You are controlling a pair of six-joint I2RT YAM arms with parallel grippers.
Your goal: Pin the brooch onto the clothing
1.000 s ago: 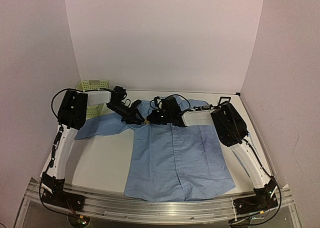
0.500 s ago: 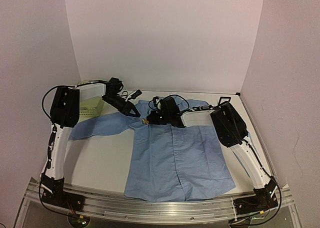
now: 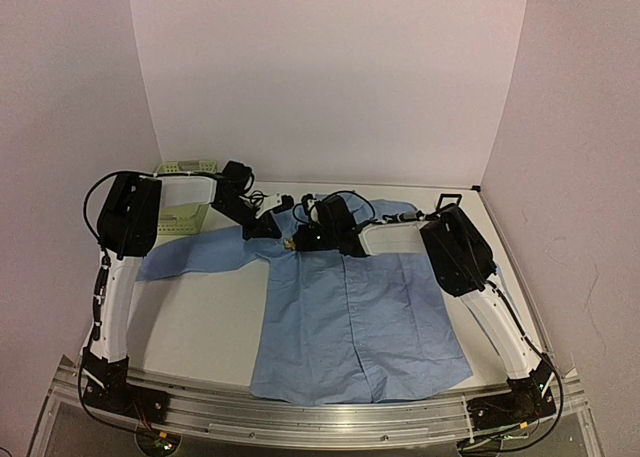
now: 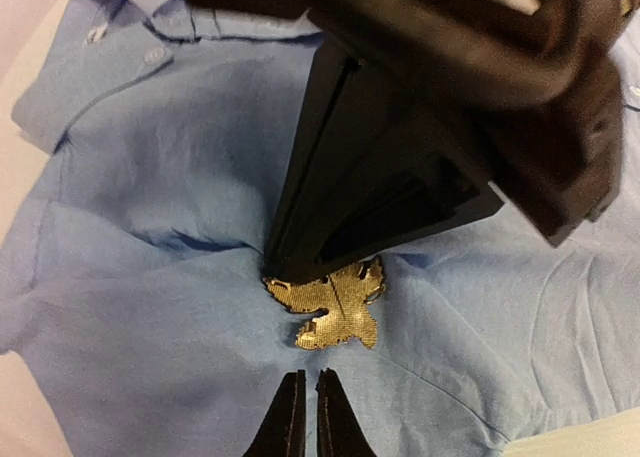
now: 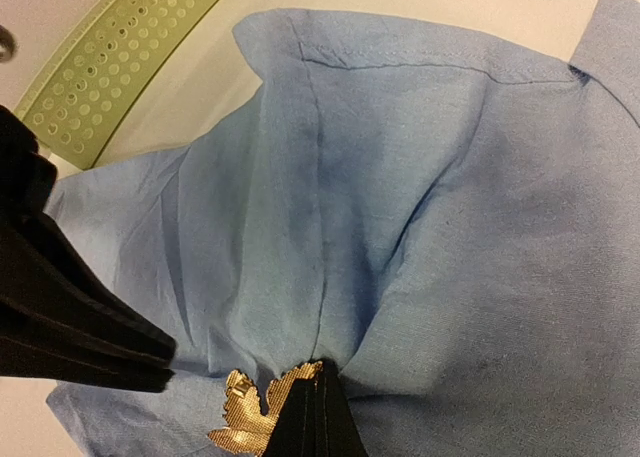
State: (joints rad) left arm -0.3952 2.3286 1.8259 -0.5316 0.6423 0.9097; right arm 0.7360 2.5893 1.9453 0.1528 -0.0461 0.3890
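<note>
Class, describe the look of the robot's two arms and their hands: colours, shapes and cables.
Both the left arm and right arm have white tubular links with black joint housings and thin black cables looping alongside. The left hand and right hand are matt black, with flat fingers tapering to narrow tips.

Golden and metallic, the brooch (image 4: 330,305) at the tip of the right pincer (image 4: 290,272) has a fine, mesh-like grain that glints. The shirt (image 4: 150,207) beneath it is light blue woven cloth, matt and softly creased, with stitched seams and a small, smooth pale button (image 4: 155,54). The right pincer and the left pincer (image 4: 308,382) look like hard black plastic, smooth with a dull sheen. Beyond the left pincer, the basket (image 5: 120,67) is pale green perforated plastic. The worktop (image 3: 210,317) looks off-white, smooth and matt.
</note>
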